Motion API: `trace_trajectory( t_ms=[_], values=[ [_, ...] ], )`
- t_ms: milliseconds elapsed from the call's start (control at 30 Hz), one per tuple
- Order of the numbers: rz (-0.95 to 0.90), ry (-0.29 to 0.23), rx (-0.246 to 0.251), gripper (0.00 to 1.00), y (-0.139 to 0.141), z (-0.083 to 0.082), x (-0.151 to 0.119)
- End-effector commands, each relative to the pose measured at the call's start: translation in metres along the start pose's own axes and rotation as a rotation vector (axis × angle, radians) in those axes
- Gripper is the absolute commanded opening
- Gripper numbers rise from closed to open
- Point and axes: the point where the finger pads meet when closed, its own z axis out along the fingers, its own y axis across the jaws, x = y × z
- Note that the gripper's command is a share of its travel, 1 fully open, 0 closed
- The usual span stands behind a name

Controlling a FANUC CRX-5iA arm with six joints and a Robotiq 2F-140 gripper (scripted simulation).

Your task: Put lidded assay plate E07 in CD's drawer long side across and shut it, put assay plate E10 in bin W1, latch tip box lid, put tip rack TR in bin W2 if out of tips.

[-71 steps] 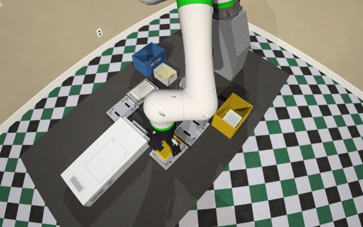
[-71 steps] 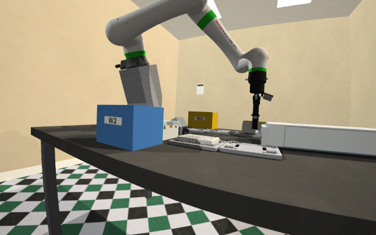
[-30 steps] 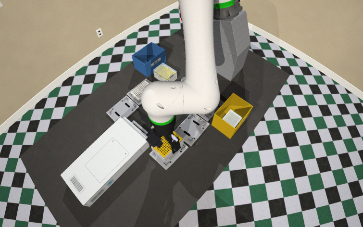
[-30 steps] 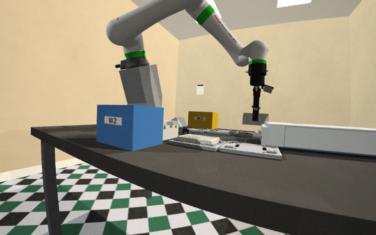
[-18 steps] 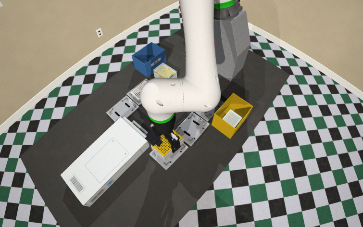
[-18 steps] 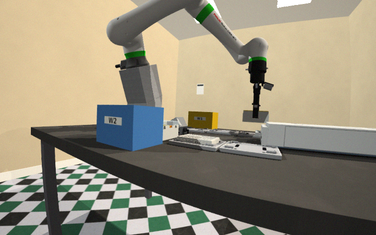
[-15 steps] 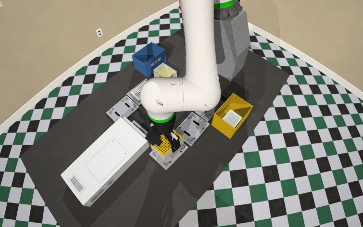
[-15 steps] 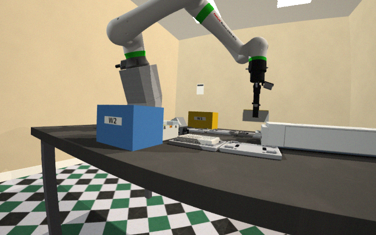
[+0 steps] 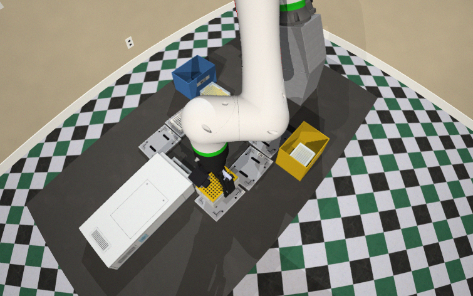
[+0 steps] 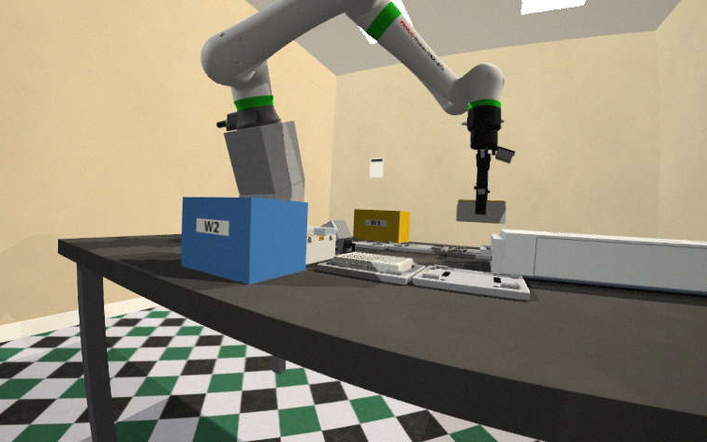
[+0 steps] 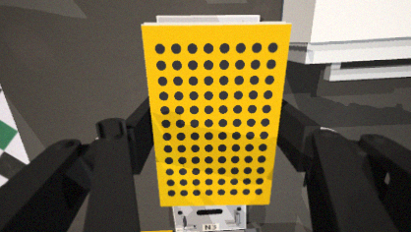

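Note:
My gripper is shut on the tip rack TR, a grey block with a yellow top full of dark holes. I see no tips in the holes. The rack hangs clear above the bench in the exterior view, over an empty deck nest beside the cooler CD. From above, the rack sits between my fingers. The blue bin W2 stands upright at the far end of the bench. The tip box TB2 stands next to it.
The yellow bin W1 stands upright to the right with a clear plate inside. A white plate lies on a nest near W2. Several empty nests lie around. The arm's own elbow hangs over the middle.

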Motion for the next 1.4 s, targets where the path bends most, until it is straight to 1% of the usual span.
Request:
trace_trajectory(
  t_ms=[0, 900, 1100, 1367],
  values=[
    [0.000, 0.002, 0.001, 0.10, 0.000, -0.006, 0.001],
    [0.000, 0.002, 0.001, 0.10, 0.000, -0.040, 0.001],
    [0.000, 0.002, 0.001, 0.10, 0.000, -0.044, 0.001],
    [0.000, 0.002, 0.001, 0.10, 0.000, -0.044, 0.001]
  ],
)
